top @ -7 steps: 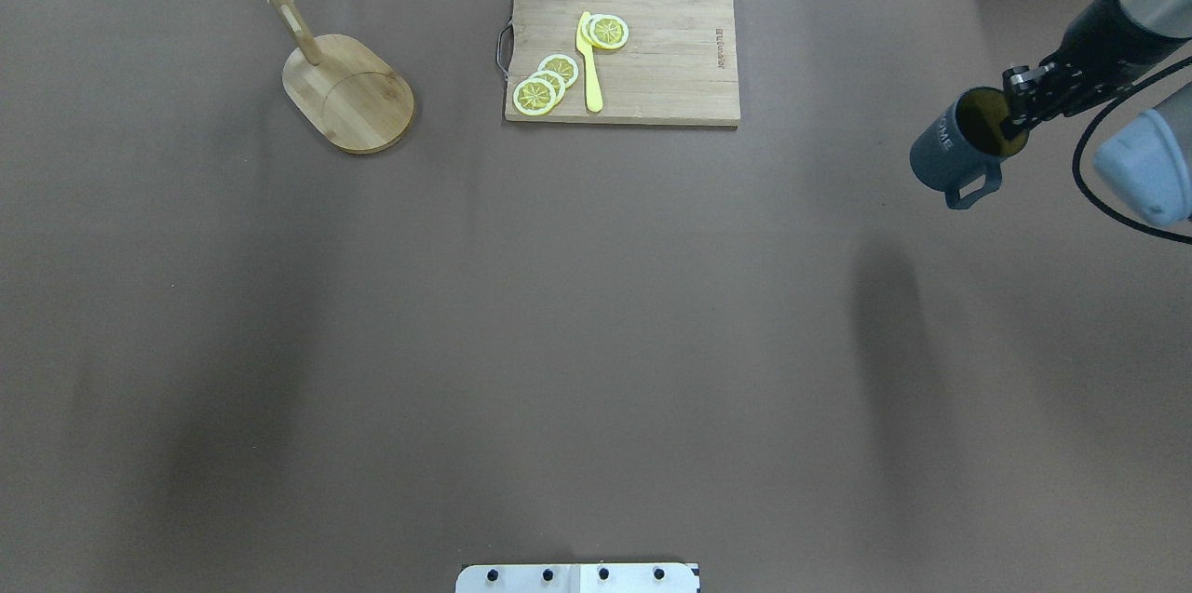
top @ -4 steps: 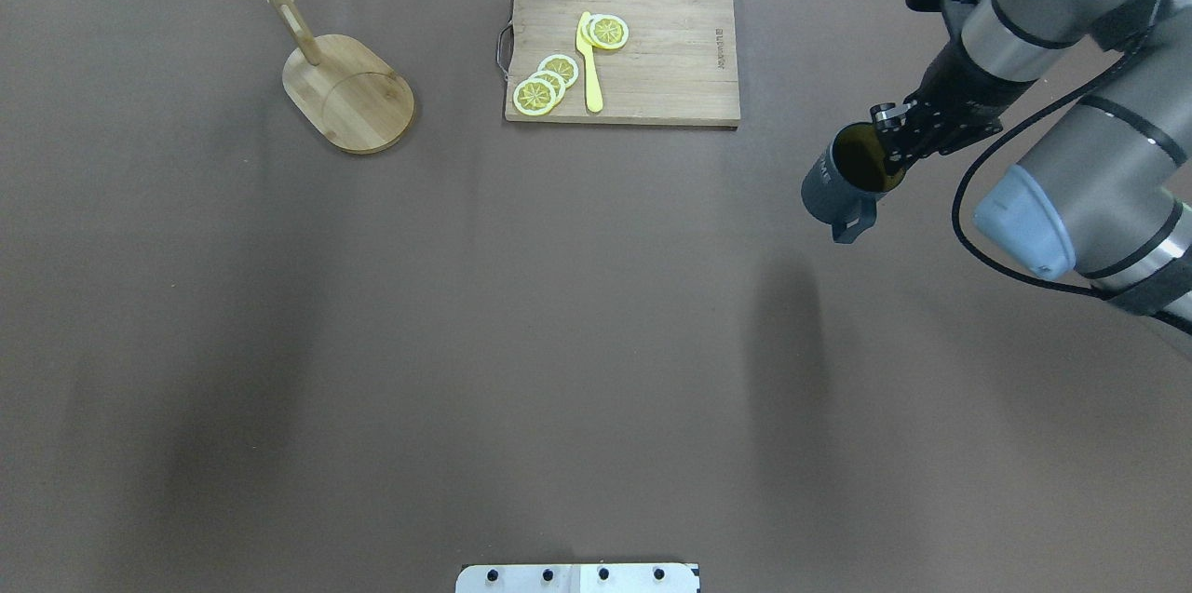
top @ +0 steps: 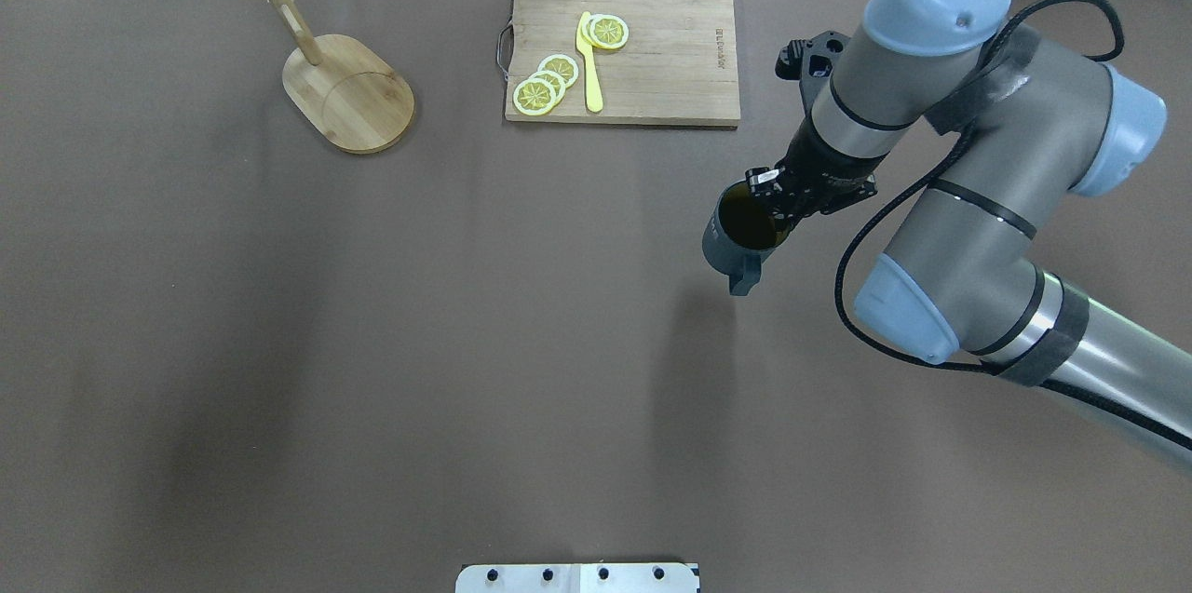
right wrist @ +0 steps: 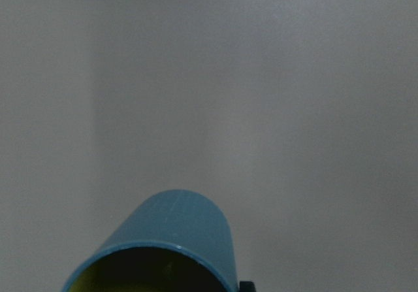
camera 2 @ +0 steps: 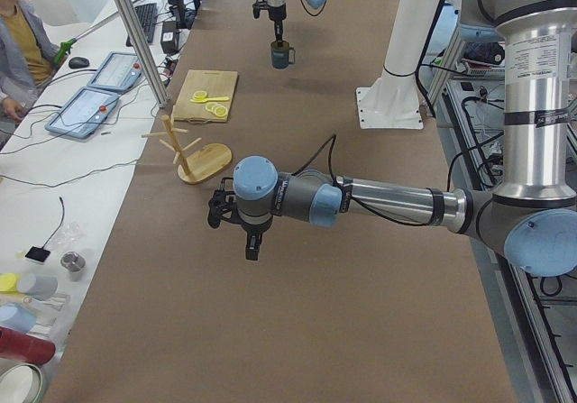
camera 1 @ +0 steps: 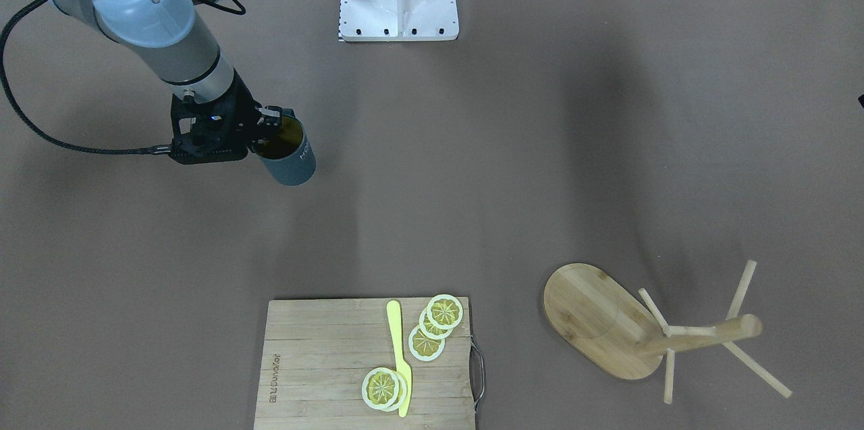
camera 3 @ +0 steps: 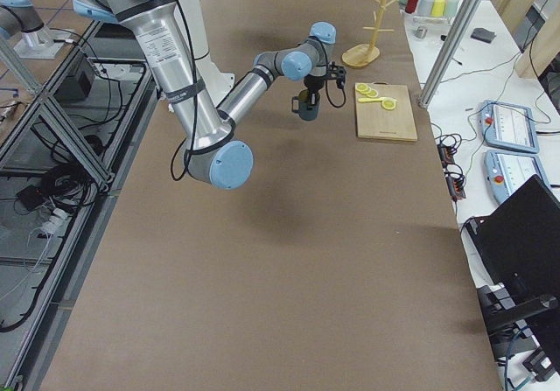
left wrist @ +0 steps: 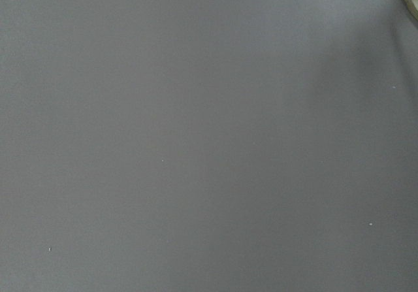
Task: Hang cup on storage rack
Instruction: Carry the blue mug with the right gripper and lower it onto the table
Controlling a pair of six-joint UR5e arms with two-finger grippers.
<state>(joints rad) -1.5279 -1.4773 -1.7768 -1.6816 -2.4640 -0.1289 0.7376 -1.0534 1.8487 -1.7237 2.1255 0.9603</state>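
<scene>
The cup (top: 728, 249) is a dark slate-blue mug with a yellowish inside, its handle pointing toward the robot. My right gripper (top: 775, 206) is shut on its rim, one finger inside, and holds it above the table right of centre. It also shows in the front view (camera 1: 295, 161) and in the right wrist view (right wrist: 176, 236). The storage rack (top: 349, 92), a bamboo mug tree with bare pegs, stands at the far left, well away from the cup. My left gripper (camera 2: 251, 242) shows only in the exterior left view, low over the table; I cannot tell whether it is open.
A wooden cutting board (top: 666, 62) with lemon slices (top: 545, 83) and a yellow knife (top: 589, 62) lies at the far middle, between the cup and the rack. The robot's base plate (top: 577, 577) is at the near edge.
My right arm has carried the cup from the table's right edge leftward and nearer to the robot. The rack and the board have not moved.
</scene>
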